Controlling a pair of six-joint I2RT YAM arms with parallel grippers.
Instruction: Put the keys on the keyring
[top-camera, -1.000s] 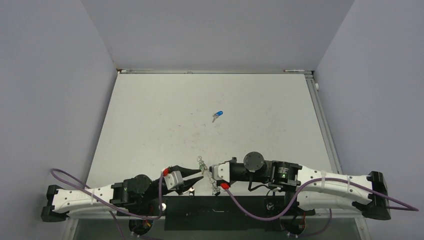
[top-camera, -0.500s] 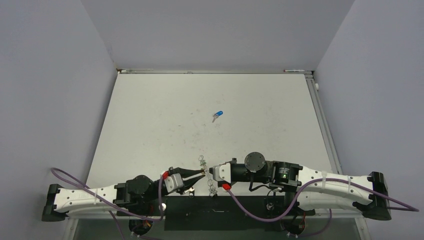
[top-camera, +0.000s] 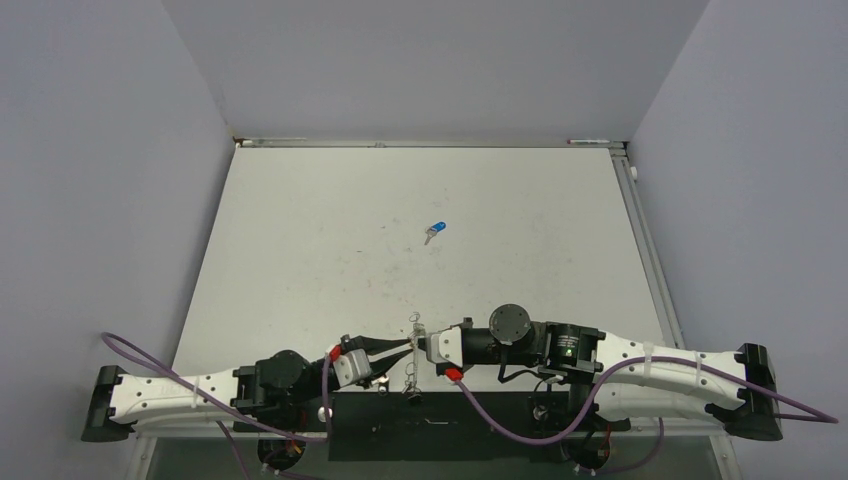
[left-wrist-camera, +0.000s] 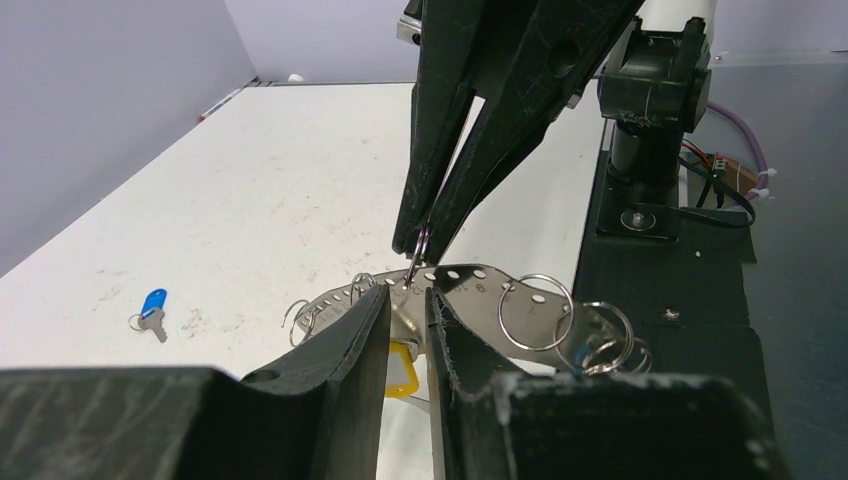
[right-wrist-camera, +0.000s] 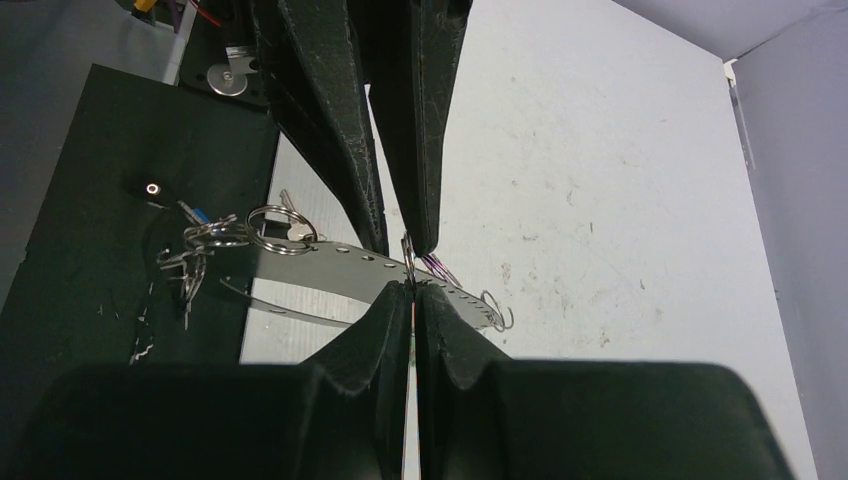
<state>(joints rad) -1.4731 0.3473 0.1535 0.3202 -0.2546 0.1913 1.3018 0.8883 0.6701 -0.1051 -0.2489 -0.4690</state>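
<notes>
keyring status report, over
Left gripper part open at perforated silver metal strip keyring. Right gripper shut on small silver split ring. Blue-headed silver key loose on white table, apart. No obstruction seen.

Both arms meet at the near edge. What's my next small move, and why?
Probably close the left gripper on the keyring, then open the right gripper to let go: left jaws are still part open at the keyring, right jaws pinch the ring above it.

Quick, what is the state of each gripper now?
Left gripper: almost closed around the holed metal strip; real grip cannot be told.
Right gripper: closed on a small ring at the holed metal strip.
</notes>
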